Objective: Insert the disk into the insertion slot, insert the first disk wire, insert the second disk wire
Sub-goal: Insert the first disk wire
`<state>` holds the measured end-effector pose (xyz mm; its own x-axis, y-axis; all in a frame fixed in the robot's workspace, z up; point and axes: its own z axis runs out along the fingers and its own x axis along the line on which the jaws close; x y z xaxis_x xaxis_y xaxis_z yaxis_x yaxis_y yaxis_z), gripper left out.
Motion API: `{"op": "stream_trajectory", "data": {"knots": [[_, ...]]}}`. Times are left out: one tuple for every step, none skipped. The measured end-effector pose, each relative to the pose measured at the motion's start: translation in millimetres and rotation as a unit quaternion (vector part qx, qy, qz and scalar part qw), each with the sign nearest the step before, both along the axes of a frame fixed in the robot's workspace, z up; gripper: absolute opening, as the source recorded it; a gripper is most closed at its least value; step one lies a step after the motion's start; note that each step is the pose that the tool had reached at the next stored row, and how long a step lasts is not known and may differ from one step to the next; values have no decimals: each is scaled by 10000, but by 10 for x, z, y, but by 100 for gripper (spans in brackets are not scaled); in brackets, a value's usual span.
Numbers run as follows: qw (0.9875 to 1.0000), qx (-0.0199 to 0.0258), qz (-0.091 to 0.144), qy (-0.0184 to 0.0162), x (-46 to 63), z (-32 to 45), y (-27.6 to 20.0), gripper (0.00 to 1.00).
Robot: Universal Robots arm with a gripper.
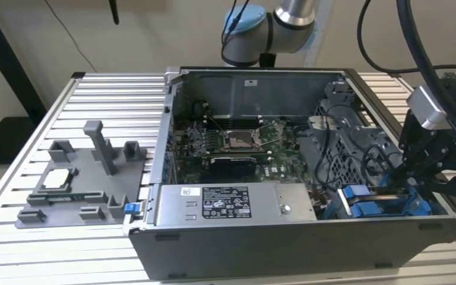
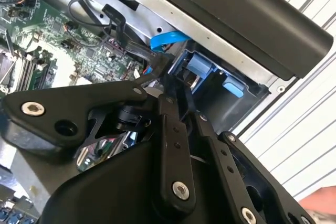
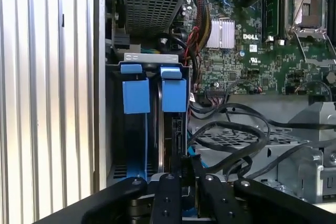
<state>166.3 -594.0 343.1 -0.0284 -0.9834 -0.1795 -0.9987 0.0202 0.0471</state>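
Disk appears seated in insertion slot; my gripper pinched narrow on black disk wire; wiring apparently unfinished.

The silver arm has pale blue joint caps, black cables and a black gripper with silver screws

Soft, even light; deep shadow inside the insertion slot; bright table slats.
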Motion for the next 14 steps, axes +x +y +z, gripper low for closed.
{"op": "stream_trajectory", "data": {"knots": [[10000,-1,-3,0,0,-3,1,0],[10000,-3,-7,0,0,-5,0,0],[10000,-3,-11,0,0,-9,0,0],[10000,-3,-17,0,0,-13,0,0],[10000,-2,-24,0,0,-18,0,0],[10000,-4,-31,0,0,-21,0,0],[10000,-4,-39,0,0,-24,0,0],[10000,-4,-48,0,0,-28,0,0],[10000,-5,-57,0,0,-30,0,0],[10000,-5,-69,0,0,-33,0,0],[10000,-5,-82,0,0,-34,0,0],[10000,-5,-97,0,0,-36,1,0],[9999,-5,-114,0,0,-38,1,0],[9999,-5,-132,0,0,-41,2,0]]}}
